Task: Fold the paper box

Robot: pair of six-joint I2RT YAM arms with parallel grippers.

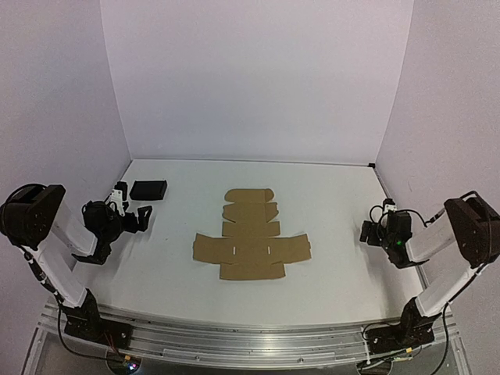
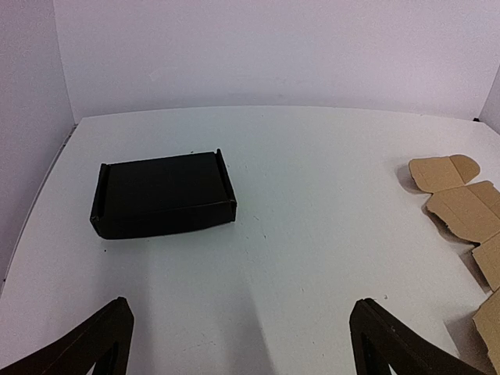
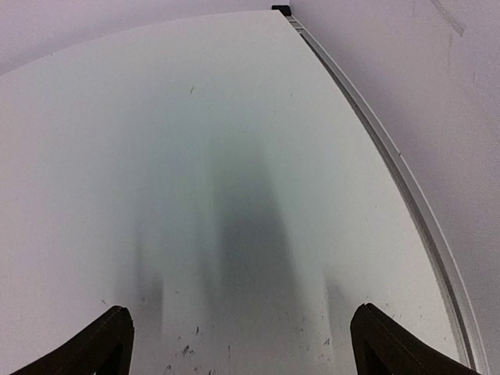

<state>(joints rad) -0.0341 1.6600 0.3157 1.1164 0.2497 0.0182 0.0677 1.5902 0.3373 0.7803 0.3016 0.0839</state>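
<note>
Black flat box (image 2: 162,194) lies far left on the white surface (image 1: 336,219), with a raised lip at each short end. Pale walls (image 1: 258,78) close the back and both sides. Small dark fitting (image 3: 281,9) at far right corner. Aluminium rail (image 1: 250,340) along near edge.

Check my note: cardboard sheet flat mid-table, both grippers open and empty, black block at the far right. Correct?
One slip: the black block sits at the far left, as the top view shows. The cardboard sheet does lie flat mid-table, and the left gripper and right gripper are open and empty.
</note>
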